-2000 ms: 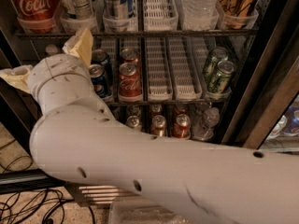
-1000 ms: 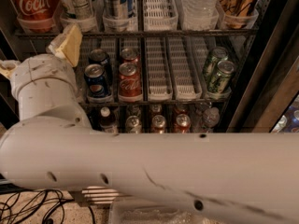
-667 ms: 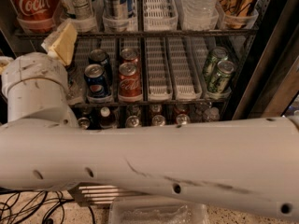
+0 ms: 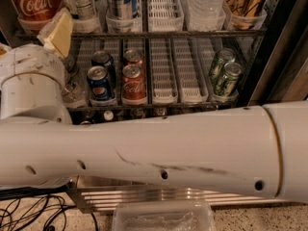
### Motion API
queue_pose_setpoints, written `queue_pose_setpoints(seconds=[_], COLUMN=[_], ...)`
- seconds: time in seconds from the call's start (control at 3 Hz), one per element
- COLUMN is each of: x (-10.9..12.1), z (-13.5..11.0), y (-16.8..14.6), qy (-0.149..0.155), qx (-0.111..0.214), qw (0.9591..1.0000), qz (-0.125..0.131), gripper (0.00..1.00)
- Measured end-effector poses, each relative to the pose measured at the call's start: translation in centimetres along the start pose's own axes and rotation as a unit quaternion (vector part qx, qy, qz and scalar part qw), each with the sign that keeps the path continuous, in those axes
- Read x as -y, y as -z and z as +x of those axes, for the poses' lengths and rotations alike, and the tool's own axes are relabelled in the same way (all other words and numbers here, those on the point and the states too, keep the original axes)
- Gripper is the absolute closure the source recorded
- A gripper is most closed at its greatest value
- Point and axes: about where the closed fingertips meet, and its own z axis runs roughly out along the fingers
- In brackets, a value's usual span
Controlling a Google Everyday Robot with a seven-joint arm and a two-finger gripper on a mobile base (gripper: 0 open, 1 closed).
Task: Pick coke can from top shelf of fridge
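The coke can (image 4: 34, 1), red with white script, stands at the far left of the top shelf (image 4: 192, 33) of the fridge (image 4: 284, 52), cut off by the top edge of the view. My gripper (image 4: 30, 32) is at the upper left, just below and in front of that can. One yellowish finger (image 4: 58, 29) points up toward the can's base; the other barely shows at the left edge. The fingers stand apart with nothing between them. My white arm (image 4: 168, 148) crosses the whole view and hides the lower racks.
On the rack below stand a blue Pepsi can (image 4: 99, 83), two short coke cans (image 4: 133, 83) and green cans (image 4: 225, 76), with bare white lane trays (image 4: 163, 66) between them. A steel grille (image 4: 144, 196), a clear plastic box (image 4: 163, 218) and cables (image 4: 29, 215) lie low.
My arm has swung up and left until the forearm lies level across the view. The gripper has moved left and slightly up, closer under the coke can.
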Motion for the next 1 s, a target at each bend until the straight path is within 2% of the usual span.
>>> queue_pose_setpoints(seconds=[0.33, 0.67, 1.0], x=[0.5, 1.1, 1.1], z=[-0.3, -0.7, -1.1], y=[-0.8, -1.7, -2.7], qy=[-0.005, -0.016, -0.032], qx=[0.007, 0.009, 0.006], qw=[0.9999, 0.9998, 0.9994], qz=[0.006, 0.003, -0.011], gripper=[0.22, 0.2, 0.2])
